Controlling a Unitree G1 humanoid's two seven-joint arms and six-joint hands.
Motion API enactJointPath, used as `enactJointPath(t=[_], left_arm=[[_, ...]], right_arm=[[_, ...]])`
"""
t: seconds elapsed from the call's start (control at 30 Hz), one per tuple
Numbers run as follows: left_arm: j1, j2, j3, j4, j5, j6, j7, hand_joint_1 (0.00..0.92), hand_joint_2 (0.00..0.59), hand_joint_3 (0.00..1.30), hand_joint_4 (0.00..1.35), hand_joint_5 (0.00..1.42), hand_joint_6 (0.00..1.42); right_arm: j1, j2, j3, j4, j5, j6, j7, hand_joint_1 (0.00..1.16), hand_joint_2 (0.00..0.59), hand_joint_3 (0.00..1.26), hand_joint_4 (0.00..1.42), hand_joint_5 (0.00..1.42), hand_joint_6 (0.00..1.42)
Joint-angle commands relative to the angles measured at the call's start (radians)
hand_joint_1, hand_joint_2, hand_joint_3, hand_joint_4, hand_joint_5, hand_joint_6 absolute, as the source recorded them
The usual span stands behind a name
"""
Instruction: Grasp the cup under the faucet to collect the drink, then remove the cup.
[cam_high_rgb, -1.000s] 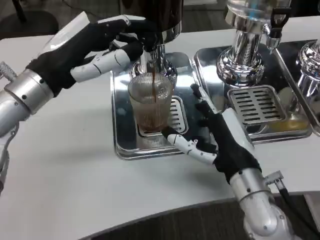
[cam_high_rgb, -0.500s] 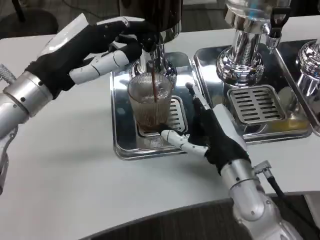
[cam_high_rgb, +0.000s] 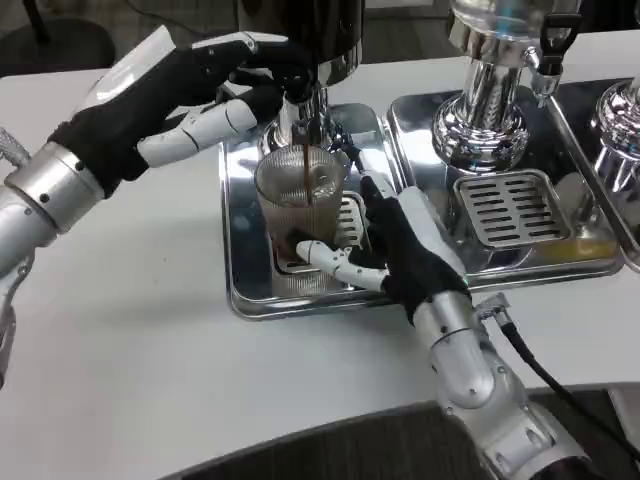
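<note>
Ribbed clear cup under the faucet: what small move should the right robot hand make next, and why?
Probably close the right robot hand around the ribbed clear cup without lifting. Its fingers reach the cup's base on the steel drip tray, but the grip looks loose. A dark stream is pouring from the chrome faucet, where the left robot hand rests, and the cup is only partly full.

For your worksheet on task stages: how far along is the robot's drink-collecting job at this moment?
Done: the cup stands under the faucet, part full of dark drink. In hand: a stream is pouring while the left hand holds the faucet, and the right hand reaches around the cup's base. Left: finish filling, then take the cup away from the tray.
</note>
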Motion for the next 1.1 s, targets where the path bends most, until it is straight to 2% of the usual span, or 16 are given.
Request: enactJointPath(t=[0.03, 0.17, 0.47, 1.1], left_arm=[[0.017, 0.015, 0.009, -0.013, -0.004, 0.003, -0.021, 0.024, 0.093, 0.29, 0.28, 0.33, 0.58], [0.017, 0.016, 0.011, -0.016, -0.004, 0.005, -0.021, 0.024, 0.093, 0.29, 0.28, 0.33, 0.58], [0.024, 0.014, 0.012, -0.036, -0.006, 0.015, -0.02, 0.014, 0.095, 0.29, 0.28, 0.33, 0.58], [0.033, 0.017, 0.028, -0.055, -0.011, 0.032, -0.033, 0.011, 0.095, 0.29, 0.28, 0.33, 0.58]], right_arm=[[-0.036, 0.007, -0.007, 0.055, 0.002, -0.013, -0.027, 0.58, 0.185, 0.0, 0.0, 0.0, 0.15], [-0.061, 0.013, -0.001, 0.091, -0.007, -0.011, -0.047, 0.58, 0.185, 0.0, 0.0, 0.0, 0.15], [-0.101, 0.024, -0.011, 0.166, 0.025, -0.056, -0.035, 0.59, 0.188, 0.0, 0.0, 0.0, 0.14], [-0.164, 0.059, -0.014, 0.274, 0.028, -0.065, -0.07, 0.57, 0.19, 0.0, 0.0, 0.0, 0.13]])
